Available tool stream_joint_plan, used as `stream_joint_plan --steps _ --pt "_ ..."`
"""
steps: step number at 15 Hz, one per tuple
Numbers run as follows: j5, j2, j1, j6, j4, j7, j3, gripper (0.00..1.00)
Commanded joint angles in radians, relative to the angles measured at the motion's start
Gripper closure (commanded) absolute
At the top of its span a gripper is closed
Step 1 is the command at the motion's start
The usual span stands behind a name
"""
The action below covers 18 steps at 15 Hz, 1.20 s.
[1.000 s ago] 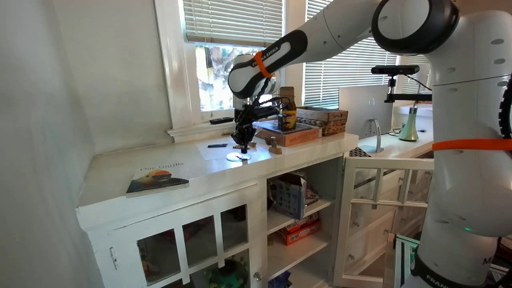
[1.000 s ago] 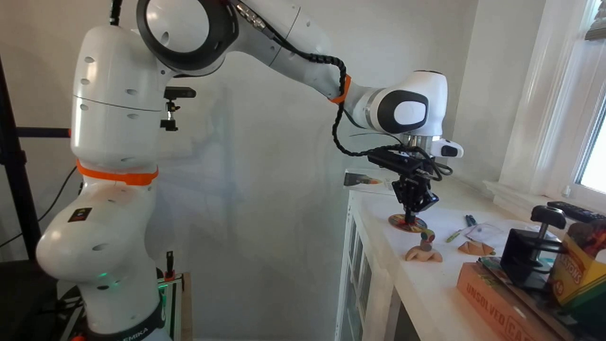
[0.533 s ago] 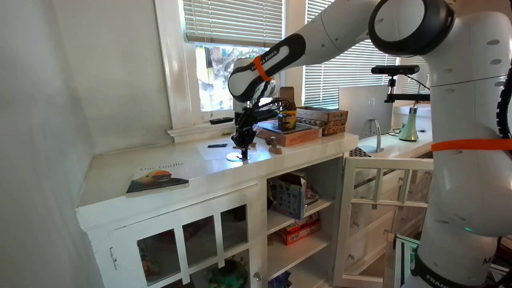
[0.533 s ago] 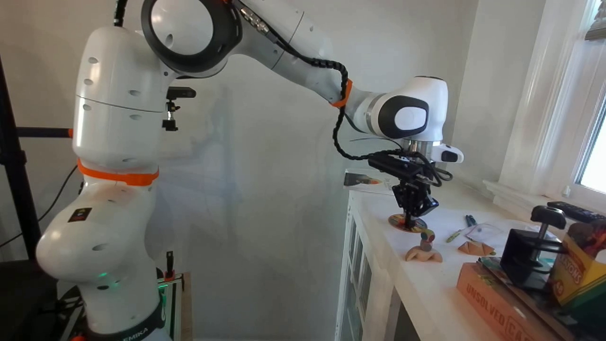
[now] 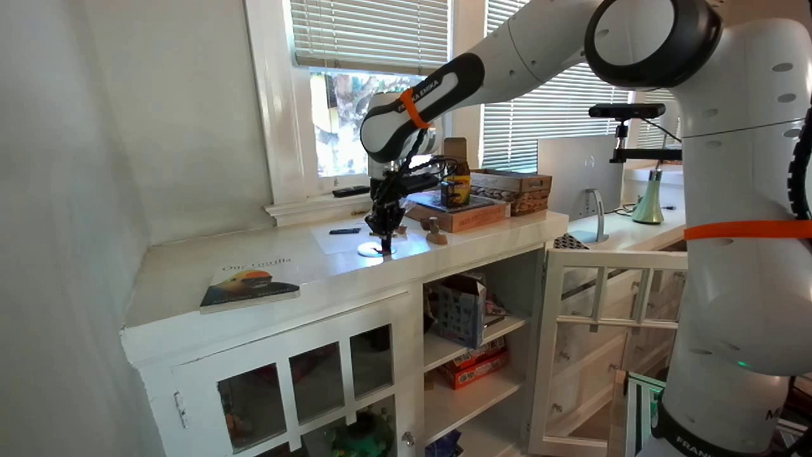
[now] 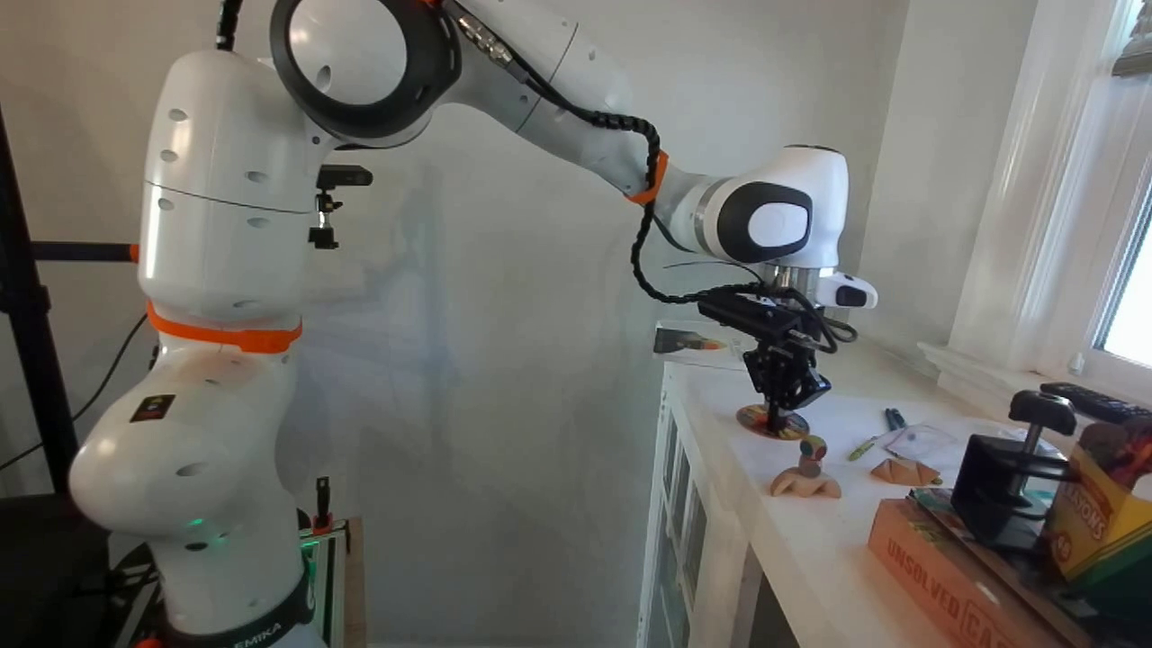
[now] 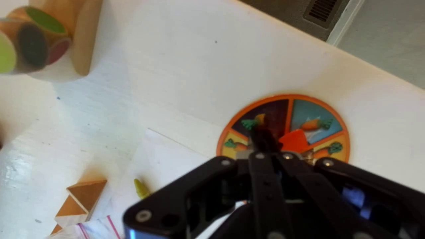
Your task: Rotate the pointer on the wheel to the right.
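Observation:
The wheel [image 7: 313, 114] is a flat round disc with an orange rim and coloured sectors with carrots. It lies on the white counter and shows in both exterior views [image 5: 368, 250] [image 6: 752, 418], pale with glare in one of them. The pointer [image 7: 294, 141] is a flat red-orange piece near the wheel's middle, partly hidden behind the fingers. My gripper [image 7: 264, 137] points straight down with its fingertips together, seemingly touching the wheel's face. The fingertips are beside the pointer, left of it in the wrist view. In both exterior views the gripper [image 5: 386, 247] [image 6: 776, 418] stands over the wheel.
A wooden figure with coloured dots [image 6: 807, 472] stands near the wheel. Wooden wedges [image 6: 904, 471], a crayon [image 7: 141, 188] and a plastic bag [image 7: 93, 229] lie nearby. An orange box [image 6: 967, 576] bears a black clamp [image 6: 999, 490]. The counter's front edge [image 7: 332, 49] is close.
My gripper has lowered onto the wheel since one second ago. In the last half second the gripper and wheel have shifted slightly left together in both exterior views.

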Motion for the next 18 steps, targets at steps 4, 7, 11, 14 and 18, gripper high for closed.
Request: stream_joint_plan --steps 4,7,11,14,18 --pt "-0.003 -0.02 0.012 0.014 -0.032 0.015 0.008 1.0" --pt "-0.002 -0.021 0.014 0.014 -0.031 0.02 0.009 1.0" --pt "-0.002 -0.022 0.015 0.008 -0.027 0.024 0.008 1.0" --pt "-0.003 -0.021 0.016 0.003 -0.025 0.025 0.01 1.0" --pt "-0.005 -0.019 0.02 0.001 -0.023 0.024 0.012 1.0"
